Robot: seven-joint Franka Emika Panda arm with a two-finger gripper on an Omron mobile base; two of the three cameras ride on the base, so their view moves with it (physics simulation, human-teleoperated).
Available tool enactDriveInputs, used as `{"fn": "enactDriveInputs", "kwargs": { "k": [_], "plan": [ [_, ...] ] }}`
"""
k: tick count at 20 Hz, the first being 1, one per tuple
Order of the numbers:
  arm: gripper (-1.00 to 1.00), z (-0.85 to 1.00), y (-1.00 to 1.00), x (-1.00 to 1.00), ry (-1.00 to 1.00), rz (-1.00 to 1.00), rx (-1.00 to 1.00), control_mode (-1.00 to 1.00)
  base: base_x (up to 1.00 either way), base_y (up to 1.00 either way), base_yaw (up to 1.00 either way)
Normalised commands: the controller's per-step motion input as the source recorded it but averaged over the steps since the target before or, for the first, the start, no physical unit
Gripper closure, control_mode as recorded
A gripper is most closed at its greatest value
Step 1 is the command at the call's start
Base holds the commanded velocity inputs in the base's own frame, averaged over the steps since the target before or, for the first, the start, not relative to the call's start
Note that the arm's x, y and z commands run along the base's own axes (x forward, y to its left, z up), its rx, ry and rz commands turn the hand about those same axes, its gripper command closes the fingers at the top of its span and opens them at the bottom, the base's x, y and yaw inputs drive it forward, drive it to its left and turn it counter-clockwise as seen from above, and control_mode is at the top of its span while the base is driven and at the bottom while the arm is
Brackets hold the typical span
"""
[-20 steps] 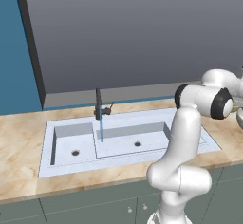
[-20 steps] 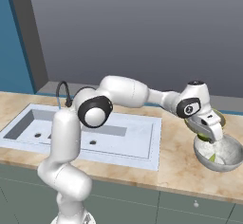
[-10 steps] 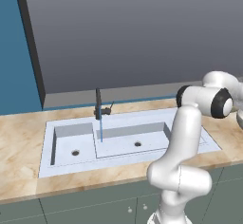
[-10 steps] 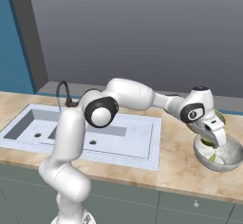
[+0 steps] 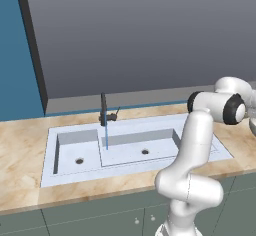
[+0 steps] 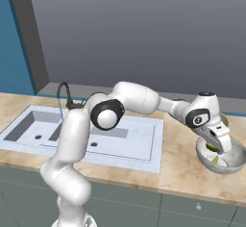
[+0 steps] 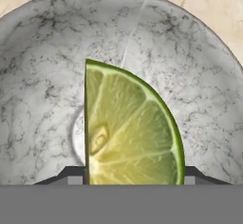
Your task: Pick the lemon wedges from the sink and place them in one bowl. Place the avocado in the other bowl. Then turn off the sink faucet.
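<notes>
Now the worktop (image 6: 178, 163) carries the sink (image 5: 135, 150) at left, its faucet (image 5: 103, 109) running, and a marbled bowl (image 7: 42, 52) at far right. The claw (image 6: 218, 146) hangs low over that bowl, likely so the wedge (image 7: 130, 133) drops only a little way. The wedge sits between the jaws, which stand fairly wide on either side of it; whether they grip it I cannot tell. In the hand view its long straight edge runs top to bottom, tip towards the bowl's far wall.
</notes>
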Motion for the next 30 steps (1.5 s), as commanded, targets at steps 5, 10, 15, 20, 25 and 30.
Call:
{"fn": "enactDriveInputs", "kwargs": {
  "k": [5,10,15,20,25,30],
  "plan": [
    [1.0,-0.1,-0.04,0.0,0.0,-0.03,0.0,-1.0,0.0,0.0,0.0],
    [1.0,-0.05,-0.04,0.0,0.0,-0.03,0.0,-1.0,0.0,0.0,0.0],
    [1.0,-0.01,-0.04,0.0,0.0,-0.04,0.0,-1.0,0.0,0.0,0.0],
    [-1.0,0.0,-0.05,-0.16,0.0,-0.07,0.0,-1.0,0.0,0.0,0.0],
    [-1.0,0.08,0.0,-0.33,0.0,-0.09,0.0,-1.0,0.0,0.0,0.0],
    [-1.0,0.29,0.0,-0.29,-0.03,-0.08,0.0,-1.0,0.0,0.0,0.0]
  ]
}}
